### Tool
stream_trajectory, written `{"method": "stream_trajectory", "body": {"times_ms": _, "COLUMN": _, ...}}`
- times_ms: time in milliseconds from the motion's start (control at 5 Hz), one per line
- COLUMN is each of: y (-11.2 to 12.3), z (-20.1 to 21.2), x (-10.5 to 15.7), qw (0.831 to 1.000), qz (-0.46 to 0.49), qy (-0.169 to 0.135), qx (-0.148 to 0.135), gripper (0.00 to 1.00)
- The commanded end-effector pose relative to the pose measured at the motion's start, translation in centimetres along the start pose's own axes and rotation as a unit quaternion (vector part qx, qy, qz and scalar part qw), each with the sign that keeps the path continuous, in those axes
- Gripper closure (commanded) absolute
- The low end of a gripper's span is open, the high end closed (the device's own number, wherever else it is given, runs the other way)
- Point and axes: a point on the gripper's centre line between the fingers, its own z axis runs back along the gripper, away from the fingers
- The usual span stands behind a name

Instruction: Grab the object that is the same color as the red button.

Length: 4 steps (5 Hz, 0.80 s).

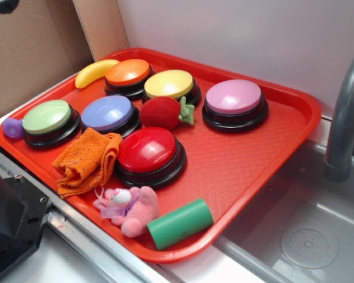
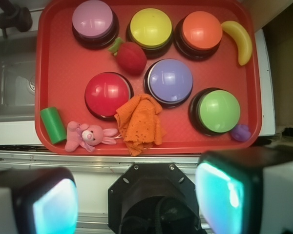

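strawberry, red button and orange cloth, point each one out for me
strawberry [image 1: 161, 112], exterior view, middle of its fuzzy red body
red button [image 1: 147, 150], exterior view, top of the glossy dome
orange cloth [image 2: 139, 121], wrist view, centre of the crumpled fabric

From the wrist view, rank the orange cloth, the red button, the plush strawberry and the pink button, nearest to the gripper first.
The gripper sits at the bottom edge, off the tray.
1. Orange cloth, at the tray's near edge, just ahead.
2. Red button, behind the cloth, to its left.
3. Plush strawberry, mid-tray.
4. Pink button, far left corner.
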Motion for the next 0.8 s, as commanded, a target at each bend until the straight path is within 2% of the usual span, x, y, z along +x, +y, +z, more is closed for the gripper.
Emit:
{"method": "stream_trajectory", "body": {"times_ms": 0, "y": 0.0, "z": 0.0, "x": 0.0, "qw": 1.000, "qz": 0.000, "qy": 0.000, "qx": 0.000, "gripper": 0.00}}
{"method": "stream_trajectory", "body": {"times_ms": 200, "y": -0.1, "z": -2.1, "x": 1.9, "qw": 1.000, "qz": 0.015, "qy": -0.020, "qx": 0.013, "gripper": 0.00}}
{"method": "stream_trajectory", "body": {"times_ms": 400, "y": 0.0, "z": -4.5, "x": 4.0, "qw": 0.999, "qz": 0.034, "qy": -0.020, "qx": 0.035, "gripper": 0.00}}
{"method": "stream_trajectory", "body": {"times_ms": 600, "y": -0.2, "z": -7.0, "x": 6.1, "qw": 0.994, "qz": 0.073, "qy": -0.041, "qx": 0.068, "gripper": 0.00}}
